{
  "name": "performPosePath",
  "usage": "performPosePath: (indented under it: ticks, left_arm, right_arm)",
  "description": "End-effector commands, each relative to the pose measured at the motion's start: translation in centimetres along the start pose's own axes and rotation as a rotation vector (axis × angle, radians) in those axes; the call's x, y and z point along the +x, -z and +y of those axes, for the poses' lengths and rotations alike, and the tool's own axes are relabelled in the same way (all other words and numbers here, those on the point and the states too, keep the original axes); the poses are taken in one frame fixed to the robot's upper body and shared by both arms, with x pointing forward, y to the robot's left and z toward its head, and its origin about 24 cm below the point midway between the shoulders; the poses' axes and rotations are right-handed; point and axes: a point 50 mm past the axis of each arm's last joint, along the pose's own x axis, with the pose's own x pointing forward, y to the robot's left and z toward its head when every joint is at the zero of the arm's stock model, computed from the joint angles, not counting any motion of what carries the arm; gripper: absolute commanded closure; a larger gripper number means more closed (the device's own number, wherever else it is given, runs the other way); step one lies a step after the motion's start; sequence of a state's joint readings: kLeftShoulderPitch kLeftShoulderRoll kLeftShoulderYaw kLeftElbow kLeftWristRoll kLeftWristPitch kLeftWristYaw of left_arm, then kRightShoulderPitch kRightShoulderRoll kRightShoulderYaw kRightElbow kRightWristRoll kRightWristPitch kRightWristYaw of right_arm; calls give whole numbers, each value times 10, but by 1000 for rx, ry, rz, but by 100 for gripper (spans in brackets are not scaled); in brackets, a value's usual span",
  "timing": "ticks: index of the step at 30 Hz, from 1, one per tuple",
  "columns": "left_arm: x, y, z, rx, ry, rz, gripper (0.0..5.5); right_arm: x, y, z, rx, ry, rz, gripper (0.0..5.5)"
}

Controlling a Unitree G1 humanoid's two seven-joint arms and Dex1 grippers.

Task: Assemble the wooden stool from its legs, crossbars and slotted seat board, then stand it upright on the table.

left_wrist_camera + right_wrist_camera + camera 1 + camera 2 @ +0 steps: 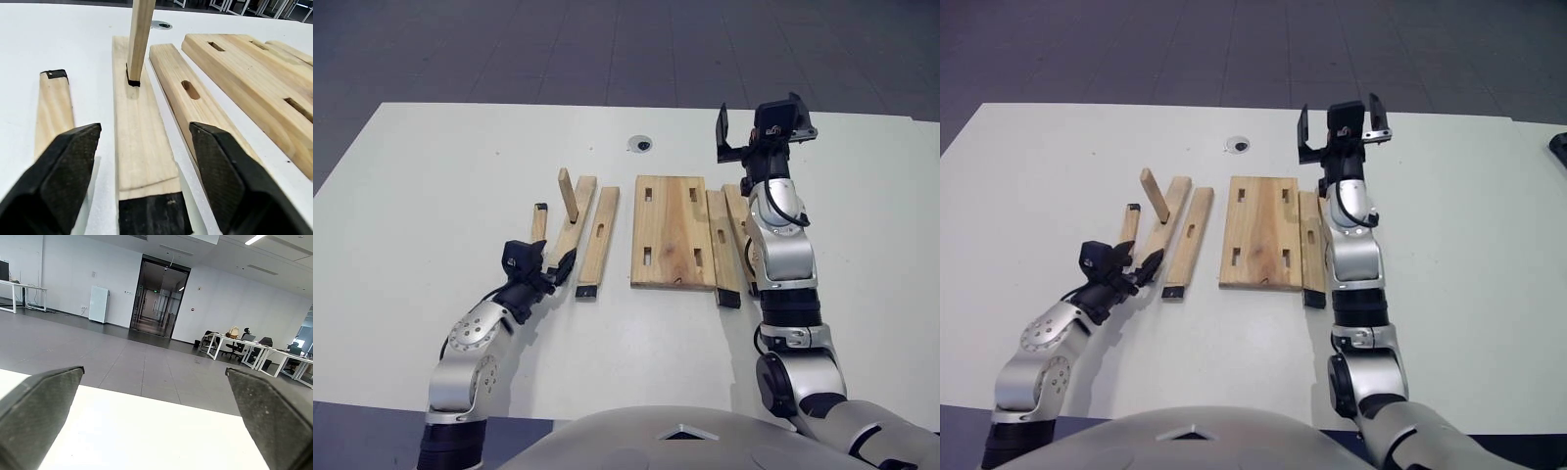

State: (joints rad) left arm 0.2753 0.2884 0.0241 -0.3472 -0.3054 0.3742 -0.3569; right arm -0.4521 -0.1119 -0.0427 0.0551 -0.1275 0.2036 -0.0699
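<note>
The slotted seat board (pixel 668 230) lies flat mid-table. To its left lie two legs: one leg (pixel 573 230) with a crossbar (pixel 568 194) standing tilted in its slot, and a second leg (pixel 598 240) beside it. A short piece (pixel 539 223) lies further left. Two more legs (pixel 722 245) lie along the board's right edge, partly under my right arm. My left gripper (pixel 555 266) is open, low at the near end of the leg with the crossbar (pixel 142 147), its fingers (pixel 63 181) straddling it. My right gripper (pixel 761 122) is open, raised above the table's far side, holding nothing.
A round cable hole (pixel 640 144) sits in the white table (pixel 440 186) behind the parts. Bare table surface extends left, right and in front of the parts. Beyond the far edge is dark floor; the right wrist view looks into an office room.
</note>
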Motion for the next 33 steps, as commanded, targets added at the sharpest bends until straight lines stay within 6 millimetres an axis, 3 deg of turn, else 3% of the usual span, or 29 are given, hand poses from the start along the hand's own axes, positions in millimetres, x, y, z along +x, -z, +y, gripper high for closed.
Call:
performPosePath:
  ticks: [1, 10, 14, 24, 29, 33]
  left_arm:
    - [1, 6, -1, 14, -7, 32, 287]
    - [8, 21, 8, 60, -67, 144, 435]
    - [9, 20, 5, 57, -47, 152, 455]
    - [8, 1, 5, -35, -4, 36, 284]
    - [6, 4, -8, -13, 94, 54, 206]
    - [8, 15, -2, 40, 41, 133, 136]
  right_arm:
    - [-2, 0, 0, 5, -4, 7, 10]
    - [-1, -2, 0, 11, 5, -2, 10]
    - [-1, -2, 1, 8, 4, -2, 10]
    - [-2, -1, -1, -2, 9, 0, 10]
    - [-2, 0, 0, -2, 12, 0, 10]
    - [-1, -1, 0, 2, 14, -2, 10]
